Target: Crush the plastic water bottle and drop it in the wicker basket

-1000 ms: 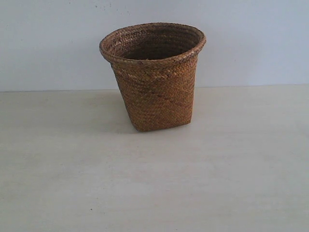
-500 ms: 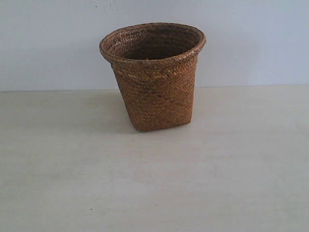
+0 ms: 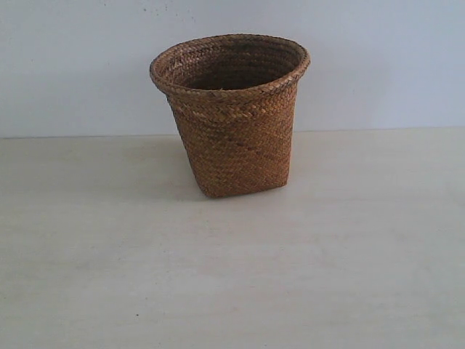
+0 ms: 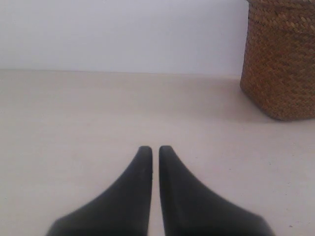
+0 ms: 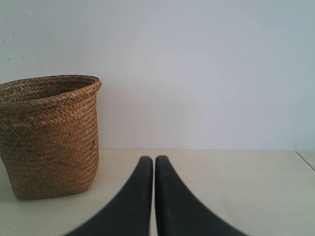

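The brown wicker basket stands upright on the pale table, at the back near the wall; what lies inside it is hidden. The plastic water bottle shows in no view. In the left wrist view my left gripper is shut with nothing between its black fingers, well above the table, and the wicker basket stands off to one side ahead of it. My right gripper is likewise shut and holds nothing, with the wicker basket ahead on its other side. Neither gripper appears in the exterior view.
A pale wooden table spreads in front of the basket, and a plain white wall rises behind it. The table's far right corner edge shows in the right wrist view.
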You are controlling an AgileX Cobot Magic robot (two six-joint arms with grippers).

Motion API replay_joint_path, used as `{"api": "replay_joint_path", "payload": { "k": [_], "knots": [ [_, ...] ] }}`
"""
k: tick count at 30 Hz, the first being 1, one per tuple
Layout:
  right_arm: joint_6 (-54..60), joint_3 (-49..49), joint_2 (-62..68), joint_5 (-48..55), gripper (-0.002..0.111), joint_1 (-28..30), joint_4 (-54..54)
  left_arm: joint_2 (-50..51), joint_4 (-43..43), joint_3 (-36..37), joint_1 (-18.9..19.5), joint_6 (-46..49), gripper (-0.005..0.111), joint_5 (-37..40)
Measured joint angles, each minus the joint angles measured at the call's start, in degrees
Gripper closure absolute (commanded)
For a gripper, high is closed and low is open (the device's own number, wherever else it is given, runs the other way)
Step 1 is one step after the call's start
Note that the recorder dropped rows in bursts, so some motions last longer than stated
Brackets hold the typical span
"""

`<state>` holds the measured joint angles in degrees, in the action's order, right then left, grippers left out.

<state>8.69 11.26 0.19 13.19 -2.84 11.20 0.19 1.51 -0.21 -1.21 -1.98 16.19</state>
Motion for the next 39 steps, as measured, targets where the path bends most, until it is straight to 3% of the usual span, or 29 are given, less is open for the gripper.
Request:
{"api": "replay_joint_path", "payload": {
  "k": [17,24,31,39],
  "knots": [
    [-0.24,-0.39,0.0,-0.07,0.108,0.0,0.0,0.0,0.0,0.0,0.0,0.0,0.102,0.0],
    [-12.37,-3.45,0.0,0.08,0.108,0.0,-9.73,0.0,0.0,0.0,0.0,0.0,0.102,0.0],
    [-9.59,-10.76,0.0,-0.48,0.108,0.0,-7.79,0.0,0.0,0.0,0.0,0.0,0.102,0.0],
    [-9.38,-10.98,0.0,3.55,0.108,0.94,-7.36,0.0,0.0,0.0,0.0,0.0,0.102,0.0]
  ]
}}
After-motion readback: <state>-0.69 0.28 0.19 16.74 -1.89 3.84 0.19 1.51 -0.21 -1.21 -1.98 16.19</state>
